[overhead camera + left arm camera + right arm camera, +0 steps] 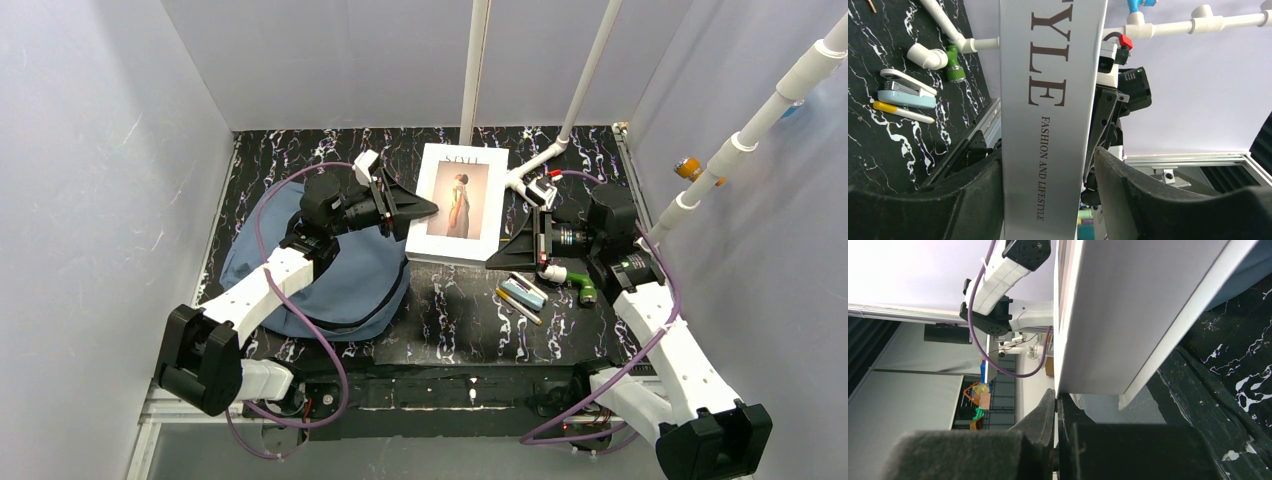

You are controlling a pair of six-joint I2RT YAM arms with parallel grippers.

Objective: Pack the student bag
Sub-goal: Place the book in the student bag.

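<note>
Right claw (pixel 493 263) tight on the magazine (pixel 459 200), left claw (pixel 428 207) spread around it; student bag (pixel 350 278) soft, slate-blue, rumpled.

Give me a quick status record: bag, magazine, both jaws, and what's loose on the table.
student bag: on the table's left side
magazine: cover up, right of the bag, between the two sets of jaws
left jaws: apart, straddling the magazine's left edge
right jaws: shut on the magazine's near right corner
loose items: stapler, pencil, white pipe elbow, near right of the magazine
</note>
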